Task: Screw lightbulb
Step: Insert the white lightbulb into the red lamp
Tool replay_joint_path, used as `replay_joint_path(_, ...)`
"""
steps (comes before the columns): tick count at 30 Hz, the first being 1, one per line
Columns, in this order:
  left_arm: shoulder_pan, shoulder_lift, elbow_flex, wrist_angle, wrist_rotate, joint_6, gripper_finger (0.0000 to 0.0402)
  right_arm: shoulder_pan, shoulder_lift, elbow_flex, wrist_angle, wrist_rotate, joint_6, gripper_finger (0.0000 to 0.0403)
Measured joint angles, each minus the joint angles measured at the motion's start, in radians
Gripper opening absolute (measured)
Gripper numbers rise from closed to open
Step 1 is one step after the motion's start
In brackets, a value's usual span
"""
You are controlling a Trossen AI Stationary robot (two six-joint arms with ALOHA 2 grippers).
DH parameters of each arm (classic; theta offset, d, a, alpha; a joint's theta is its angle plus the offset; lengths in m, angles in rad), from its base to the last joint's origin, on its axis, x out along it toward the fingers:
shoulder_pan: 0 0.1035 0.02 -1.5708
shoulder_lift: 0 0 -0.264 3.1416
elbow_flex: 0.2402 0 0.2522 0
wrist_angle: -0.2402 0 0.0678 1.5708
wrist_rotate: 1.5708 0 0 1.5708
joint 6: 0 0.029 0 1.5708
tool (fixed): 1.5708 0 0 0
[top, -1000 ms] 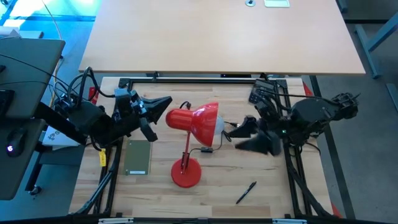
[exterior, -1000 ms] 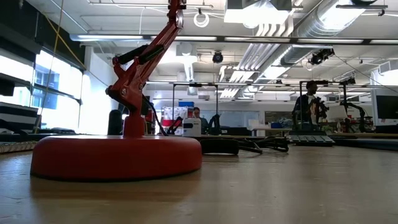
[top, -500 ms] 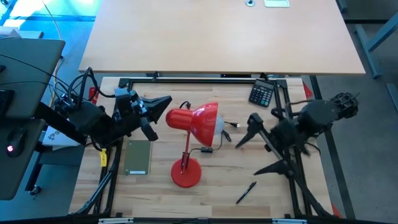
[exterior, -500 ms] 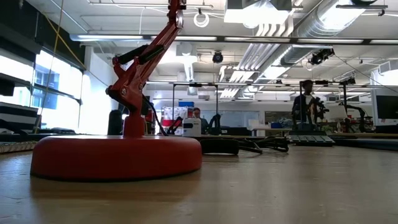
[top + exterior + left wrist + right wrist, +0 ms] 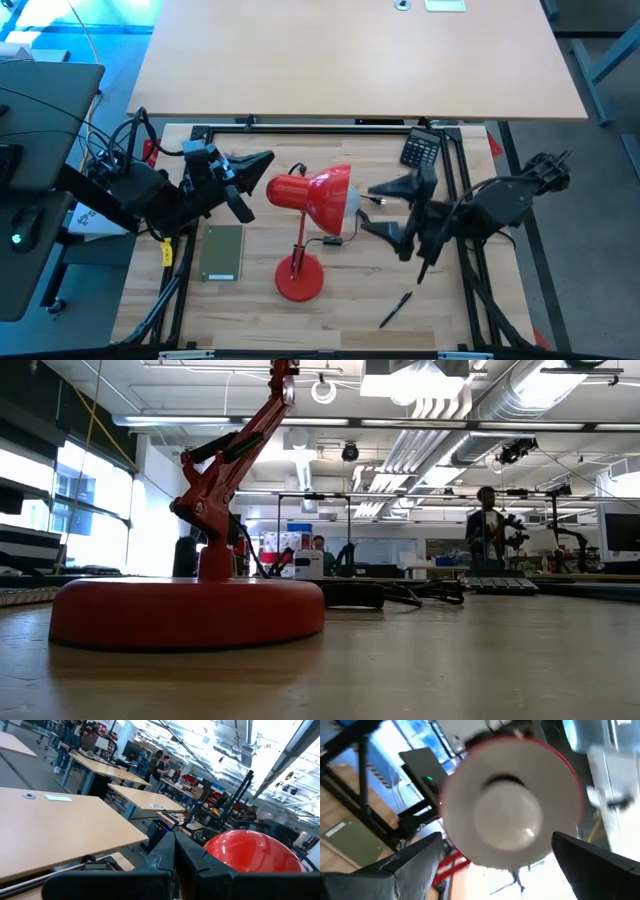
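my right gripper [image 5: 378, 207]: fingers spread wide, empty, just beside the shade's mouth
my left gripper [image 5: 262, 160]: pinched together behind the red lamp shade [image 5: 322, 195]
lightbulb [image 5: 507, 817]: seated inside the shade, facing me
handling: probably light, smooth, fragile; i'd clasp its round sides gently

We see bare table [image 5: 440, 310] at lower right, 1 pen [image 5: 395, 309] there; the red lamp [image 5: 310, 225] blocks the centre.
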Motion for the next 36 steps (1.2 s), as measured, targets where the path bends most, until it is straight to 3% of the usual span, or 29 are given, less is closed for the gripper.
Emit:
replay_joint_path(7, 0.001, 0.0, 0.0, -0.001, 0.0, 0.001, 0.0, -0.018, 0.046, 0.0, 0.115, -0.017, -0.28, 0.0369)
replay_joint_path(17, 0.002, 0.0, 0.0, -0.01, 0.0, 0.002, 0.0, -0.086, 0.058, 0.0, 0.14, -0.032, -0.306, 0.0369)
replay_joint_path(24, 0.002, 0.0, 0.0, -0.021, -0.02, 0.003, 0.0, -0.103, 0.073, 0.0, 0.147, -0.117, -0.309, 0.0369)
replay_joint_path(36, 0.002, 0.0, 0.0, -0.023, -0.021, 0.002, 0.0, -0.136, 0.109, 0.0, 0.248, -0.11, -0.331, 0.0369)
